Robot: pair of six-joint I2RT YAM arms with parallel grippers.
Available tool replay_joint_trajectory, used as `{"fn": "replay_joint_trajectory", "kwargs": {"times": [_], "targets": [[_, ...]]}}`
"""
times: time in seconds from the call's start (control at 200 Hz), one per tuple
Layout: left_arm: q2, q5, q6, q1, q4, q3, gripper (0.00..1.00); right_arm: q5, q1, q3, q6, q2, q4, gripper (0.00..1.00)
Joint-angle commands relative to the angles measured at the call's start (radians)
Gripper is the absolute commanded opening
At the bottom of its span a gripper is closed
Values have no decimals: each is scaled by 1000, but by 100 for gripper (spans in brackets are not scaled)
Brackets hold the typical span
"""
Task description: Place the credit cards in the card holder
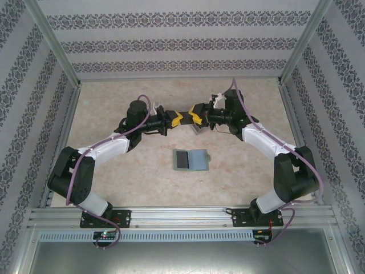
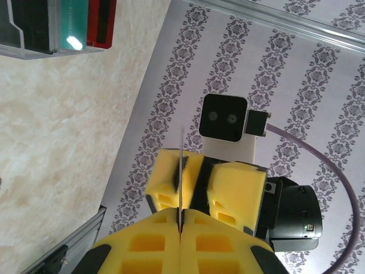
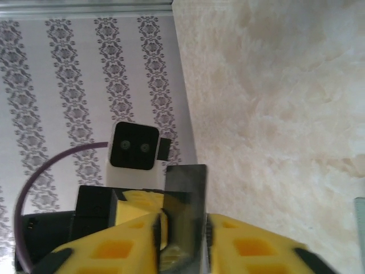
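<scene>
found left gripper clamped on dark grey card, 12 o'clock of card holder; right gripper parted, prob. handover for regrip.

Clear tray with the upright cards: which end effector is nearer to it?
Right. The right end effector hangs right by the clear tray; the left end effector is farther off, to the tray's left.

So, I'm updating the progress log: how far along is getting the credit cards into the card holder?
Done: maybe one; the open card holder shows a dark rectangle in its left half, card or pocket I cannot tell. In hand: a dark card held midair, left pincer shut on it, with the right pincer straddling it. Left: that card, plus a black card, a teal card and a red card in the clear tray.
</scene>
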Motion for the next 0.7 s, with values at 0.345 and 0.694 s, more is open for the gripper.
{"fn": "replay_joint_trajectory", "kwargs": {"times": [0.345,0.694], "targets": [[-121,-186,586,-98,-373,-167,0,230,100,-191,-495,-53,-353,25],[7,-274,611,-217,-258,-186,0,413,123,-240,-552,35,-397,21]]}}
